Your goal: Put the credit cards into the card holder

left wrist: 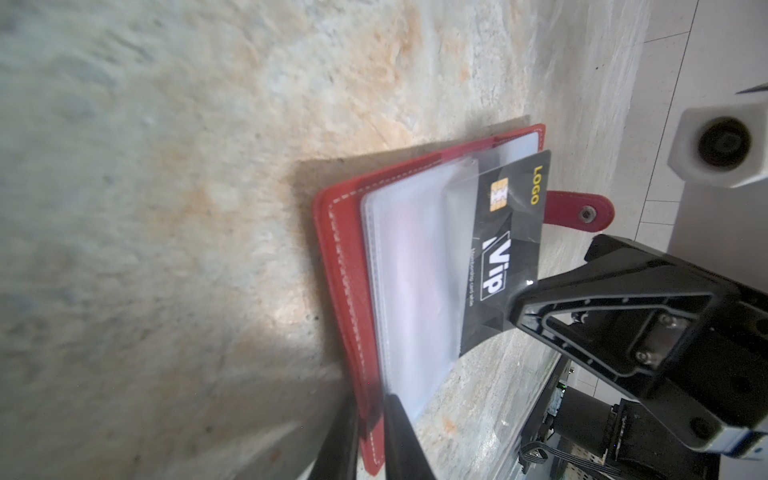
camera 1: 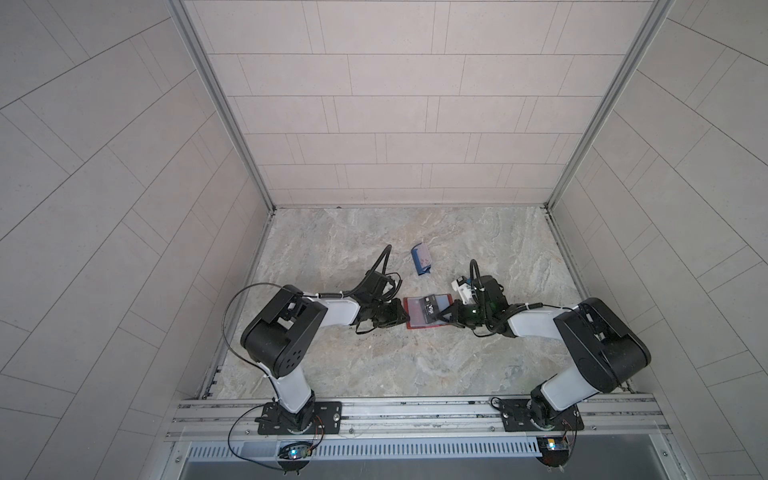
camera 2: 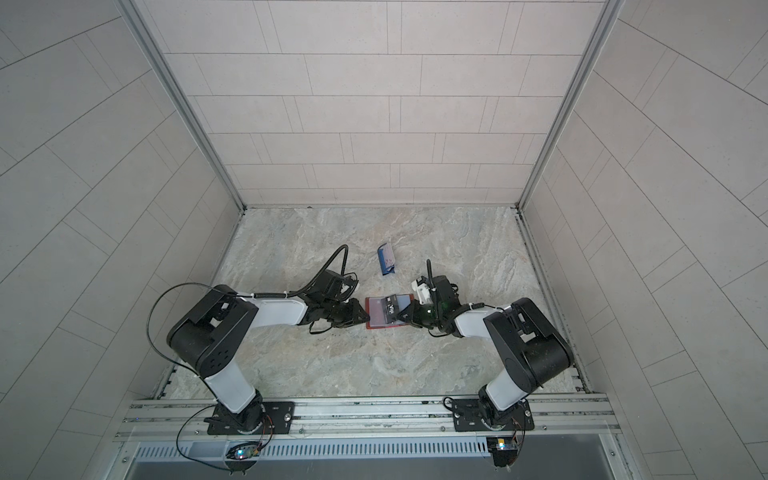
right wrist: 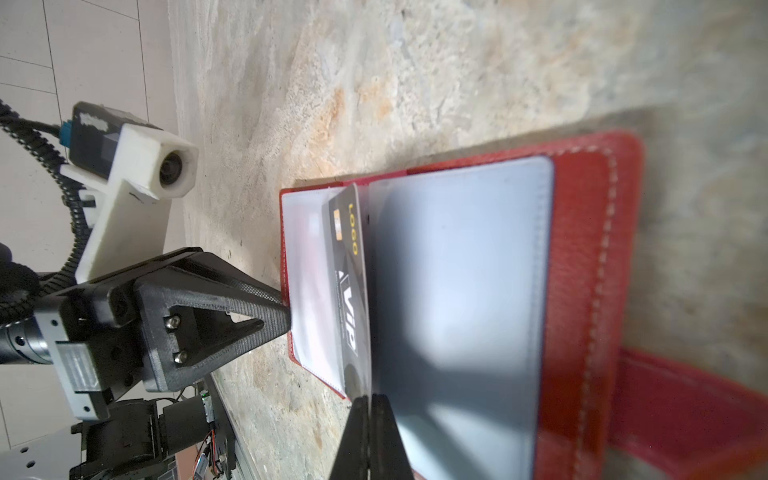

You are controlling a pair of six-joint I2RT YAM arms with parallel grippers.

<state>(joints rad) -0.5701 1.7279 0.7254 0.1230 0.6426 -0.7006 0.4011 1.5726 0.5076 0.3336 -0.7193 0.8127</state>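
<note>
A red card holder (camera 1: 426, 327) lies open near the middle of the surface (camera 1: 374, 365). The left hand (camera 1: 404, 319) pinches narrowly on the holder's left edge. The right hand (camera 1: 446, 314) grips the black VIP card (camera 1: 432, 309), which is partway into a clear sleeve (left wrist: 415, 270). This insertion looks unfinished, and whether other cards are already in is unclear. A small blue stand (camera 1: 422, 259) lies beyond.

The card holder (left wrist: 338, 266) is coloured red, stitched white — the black card (left wrist: 505, 224) is lettered white and yellow; the table (camera 1: 374, 365) is veined grey-beige.
</note>
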